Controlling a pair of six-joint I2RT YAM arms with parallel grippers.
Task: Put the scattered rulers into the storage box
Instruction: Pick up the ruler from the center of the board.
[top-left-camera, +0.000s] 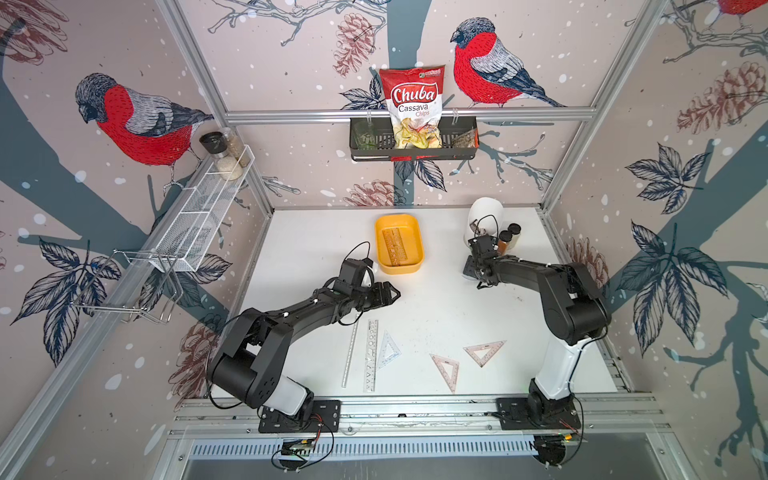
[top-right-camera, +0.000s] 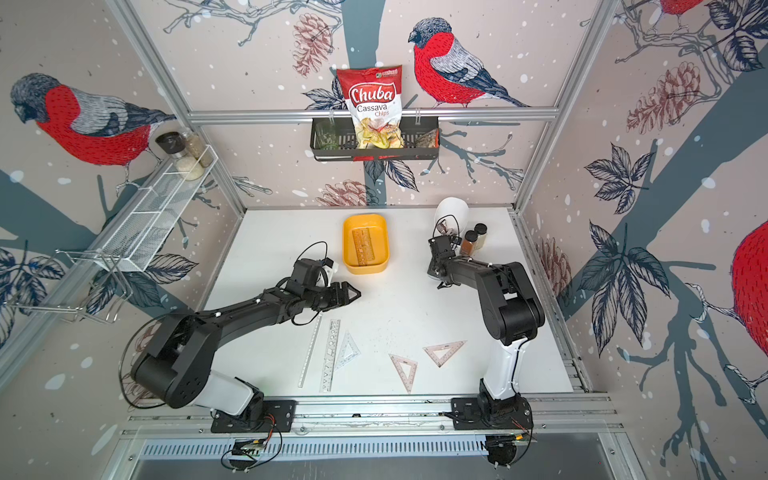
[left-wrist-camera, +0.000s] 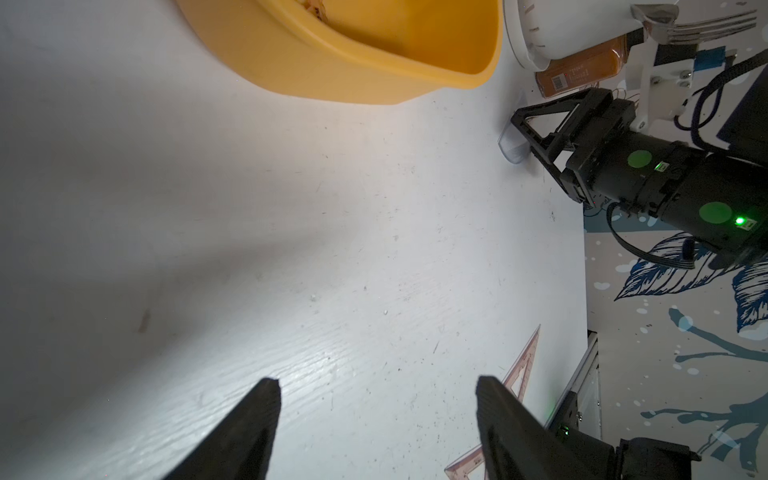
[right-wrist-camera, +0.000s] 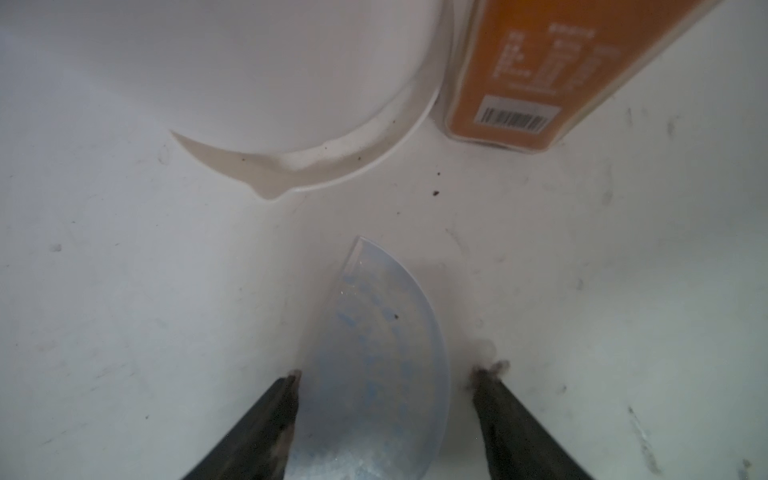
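Observation:
The yellow-orange storage box (top-left-camera: 400, 268) stands at the back middle of the table with a pinkish stencil ruler (top-left-camera: 395, 246) lying inside. Several rulers lie near the front: a clear straight one (top-left-camera: 351, 353), a stencil ruler (top-left-camera: 371, 355), a pale blue triangle (top-left-camera: 389, 351) and two pinkish triangles (top-left-camera: 446, 370) (top-left-camera: 484, 351). My left gripper (left-wrist-camera: 377, 386) is open and empty over bare table, just in front of the box (left-wrist-camera: 353, 70). My right gripper (right-wrist-camera: 387, 374) points down with its open jaws astride a pale blue half-round protractor (right-wrist-camera: 386, 332) lying flat; one finger is at its straight edge.
A tall white pot (top-left-camera: 486, 212) and two spice jars (top-left-camera: 509, 239) stand right behind the right gripper (top-left-camera: 473, 270); the pot's base (right-wrist-camera: 291, 83) and an orange jar (right-wrist-camera: 540, 62) are close ahead of its fingers. A black basket (top-left-camera: 413, 145) with a chips bag hangs on the back wall.

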